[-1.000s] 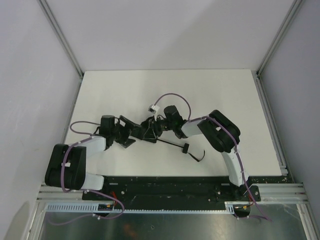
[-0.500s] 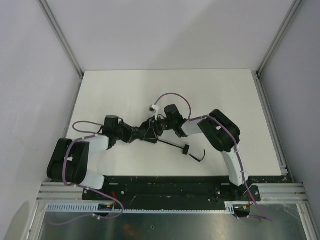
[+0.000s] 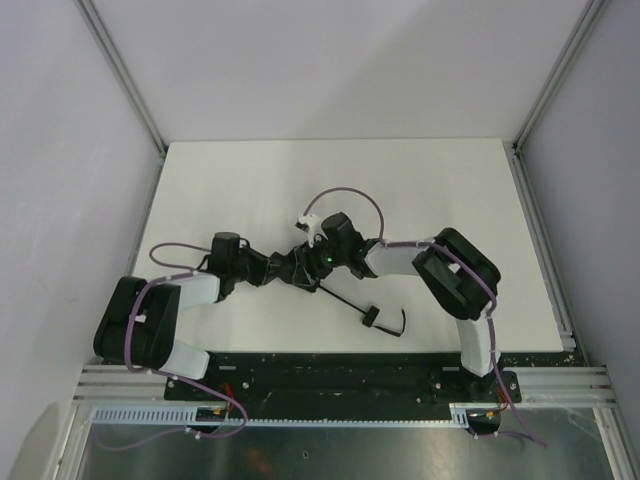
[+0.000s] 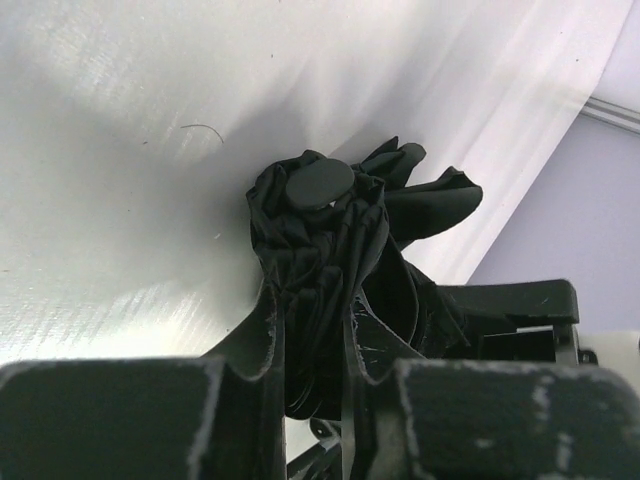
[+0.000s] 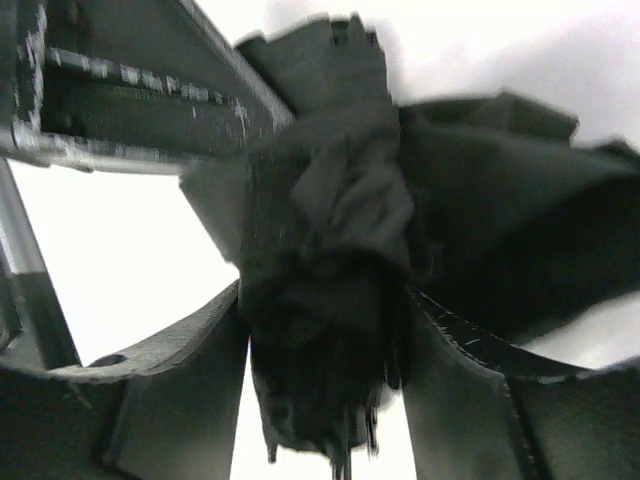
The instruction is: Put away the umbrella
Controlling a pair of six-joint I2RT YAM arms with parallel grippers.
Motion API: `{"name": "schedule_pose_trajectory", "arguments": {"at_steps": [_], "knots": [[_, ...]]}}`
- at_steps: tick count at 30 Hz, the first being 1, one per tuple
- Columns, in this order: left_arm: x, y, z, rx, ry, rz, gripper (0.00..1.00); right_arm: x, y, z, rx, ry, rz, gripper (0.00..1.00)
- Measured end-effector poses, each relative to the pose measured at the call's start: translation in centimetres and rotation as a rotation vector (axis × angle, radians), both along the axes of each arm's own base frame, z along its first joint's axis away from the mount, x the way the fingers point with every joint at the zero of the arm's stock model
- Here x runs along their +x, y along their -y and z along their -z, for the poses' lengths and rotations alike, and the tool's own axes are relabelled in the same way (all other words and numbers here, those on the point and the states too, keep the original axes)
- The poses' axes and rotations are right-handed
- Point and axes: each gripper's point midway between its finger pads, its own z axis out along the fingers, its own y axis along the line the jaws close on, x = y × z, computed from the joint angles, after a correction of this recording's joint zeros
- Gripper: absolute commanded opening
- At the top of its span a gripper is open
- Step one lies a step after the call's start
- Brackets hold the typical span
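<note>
The black umbrella lies folded at mid-table, its slim shaft running toward the near right and ending in a small handle with a cord. My left gripper comes in from the left and is shut on the bunched canopy just below its round top cap. My right gripper comes in from the right, its fingers on both sides of the same fabric bundle. In the right wrist view the picture is blurred and the cloth fills the gap between the fingers.
The white table is bounded by grey walls and aluminium rails at left and right. The two wrists sit almost nose to nose; the right gripper's body shows close behind the canopy in the left wrist view. Purple cables loop above the wrists.
My left gripper stayed in place and closed on the canopy end. The right arm's elbow swung out to the right and its jaws eased wider. The umbrella's handle slid toward the near edge.
</note>
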Motion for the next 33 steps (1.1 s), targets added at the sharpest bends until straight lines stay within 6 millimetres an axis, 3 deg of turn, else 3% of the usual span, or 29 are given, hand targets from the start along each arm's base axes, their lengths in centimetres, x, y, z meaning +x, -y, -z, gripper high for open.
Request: {"name": "schedule_pose_trajectory", "arguments": {"at_steps": [5, 9, 19, 22, 23, 25, 26, 29, 30, 31, 33], "knots": [[-0.1, -0.3, 0.0, 0.014, -0.001, -0.006, 0.0, -1.1, 2.3, -0.3, -0.181, 0.101, 0.052, 0.78], [-0.2, -0.5, 0.0, 0.02, -0.007, -0.014, 0.0, -1.3, 3.0, -1.1, -0.279, 0.24, 0.063, 0.81], [-0.4, -0.7, 0.1, 0.023, -0.029, -0.02, 0.0, -2.7, 0.1, -1.4, -0.389, 0.511, 0.012, 0.81], [-0.5, -0.8, 0.1, 0.027, -0.045, -0.021, 0.0, -1.8, -0.7, -0.2, -0.453, 0.568, 0.042, 0.68], [-0.5, -0.8, 0.1, 0.029, -0.053, -0.022, 0.0, -1.4, -1.0, 0.2, -0.466, 0.585, 0.061, 0.58], [-0.5, -1.0, 0.1, 0.032, -0.063, -0.031, 0.0, -0.6, -1.5, 0.2, -0.491, 0.621, 0.098, 0.23], [-0.4, -1.2, 0.1, 0.035, -0.066, -0.037, 0.0, -0.3, -1.5, 0.3, -0.501, 0.633, 0.111, 0.12], [-0.1, -1.5, -0.2, 0.052, -0.06, -0.051, 0.0, 0.1, -1.6, 0.1, -0.51, 0.651, 0.126, 0.01], [-0.1, -1.6, -0.2, 0.059, -0.059, -0.053, 0.05, 0.1, -1.7, 0.0, -0.505, 0.651, 0.124, 0.01], [-0.2, -1.7, -0.2, 0.066, -0.062, -0.057, 0.15, 0.0, -1.9, 0.1, -0.492, 0.644, 0.123, 0.0], [-0.4, -2.1, -0.3, 0.084, -0.061, -0.066, 0.43, -0.1, -2.2, 0.3, -0.447, 0.615, 0.111, 0.0]]}}
